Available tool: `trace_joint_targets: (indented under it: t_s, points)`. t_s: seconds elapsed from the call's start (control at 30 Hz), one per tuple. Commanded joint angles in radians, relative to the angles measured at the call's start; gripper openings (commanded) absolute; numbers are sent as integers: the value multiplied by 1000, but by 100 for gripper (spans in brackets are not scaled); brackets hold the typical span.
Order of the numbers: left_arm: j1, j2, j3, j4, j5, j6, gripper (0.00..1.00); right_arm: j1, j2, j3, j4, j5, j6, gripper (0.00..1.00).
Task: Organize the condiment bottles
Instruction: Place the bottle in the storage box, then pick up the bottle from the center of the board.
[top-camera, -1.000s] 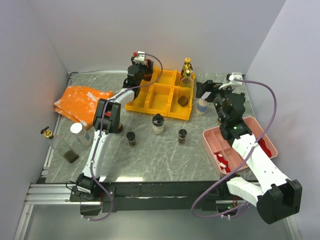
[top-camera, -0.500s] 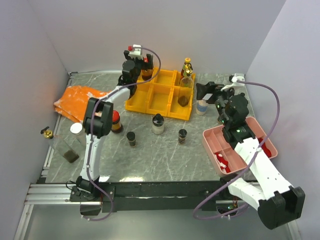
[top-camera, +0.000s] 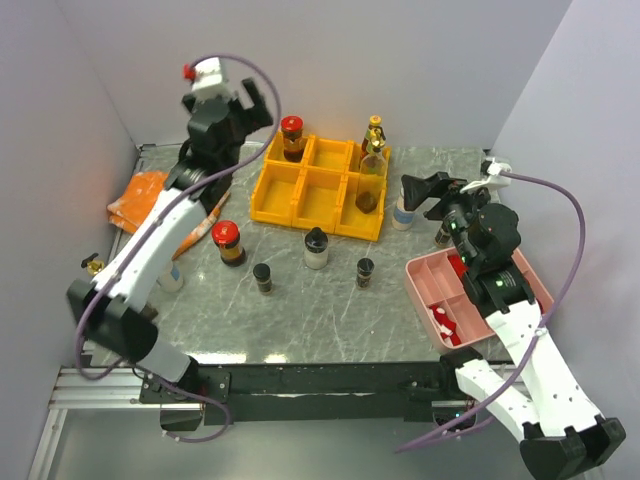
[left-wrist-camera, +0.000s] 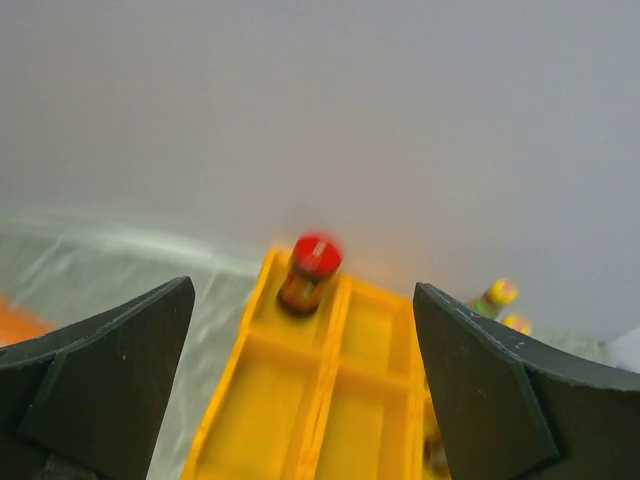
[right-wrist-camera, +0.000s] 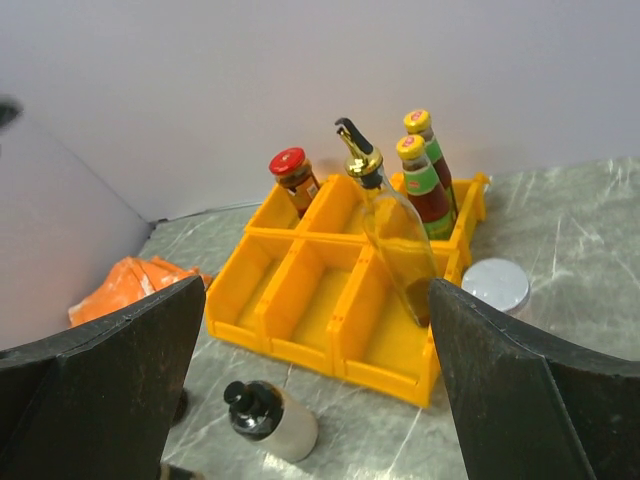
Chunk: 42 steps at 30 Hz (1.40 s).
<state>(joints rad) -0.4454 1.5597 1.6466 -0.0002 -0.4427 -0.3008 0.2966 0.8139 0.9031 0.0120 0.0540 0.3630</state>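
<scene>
A red-capped jar (top-camera: 292, 136) (left-wrist-camera: 311, 271) (right-wrist-camera: 294, 177) stands in the back left compartment of the yellow bins (top-camera: 318, 195) (left-wrist-camera: 322, 390) (right-wrist-camera: 300, 305). My left gripper (top-camera: 257, 104) hangs open above and to the left of it, holding nothing. A tall clear bottle with a gold pourer (top-camera: 371, 178) (right-wrist-camera: 397, 235) and two yellow-green-capped bottles (top-camera: 375, 129) (right-wrist-camera: 426, 170) fill the right compartments. On the table stand another red-capped jar (top-camera: 229, 243), two small dark jars (top-camera: 262, 277) (top-camera: 365, 272) and a black-capped bottle (top-camera: 316, 248) (right-wrist-camera: 273, 421). My right gripper (top-camera: 428, 190) is open near a silver-capped jar (top-camera: 402, 213) (right-wrist-camera: 497, 285).
An orange cloth (top-camera: 138, 195) (right-wrist-camera: 122, 287) lies at the left. A gold-capped bottle (top-camera: 96, 266) stands by the left edge, near a silver-capped jar (top-camera: 170, 276) half hidden by my left arm. A pink tray (top-camera: 428, 276) with small red and white packets sits at the right.
My left gripper opened, left the red-capped jar in the back left compartment, then rose and drew back to the left. My right arm shifted slightly to the right.
</scene>
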Motion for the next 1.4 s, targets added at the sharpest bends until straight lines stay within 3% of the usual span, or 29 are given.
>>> trace_joint_targets:
  t_s: [0.0,0.17,0.37,0.8,0.97,1.17,1.37]
  points:
    - [8,-165,-218,-323,-100,-210,96,3,-27,57,-89,-11,59,100]
    - [-16,-364,-552,-268,-82,-270,97,4,-64,-21,-18,-144,89,100]
    - [-105,-467,-787,-115,-272,-265,96,6,-93,-61,19,-227,111,100]
    - [-177,-475,-988,61,-513,-285,97,4,-98,-70,14,-210,73,100]
    - [-177,-513,-1102,235,-447,-216,98,6,-84,-75,17,-217,73,100]
    - [-177,-454,-1131,350,-436,-184,99,4,-84,-87,28,-223,74,100]
    - [-177,-366,-1088,336,-441,-204,99,6,-97,-89,22,-214,70,100]
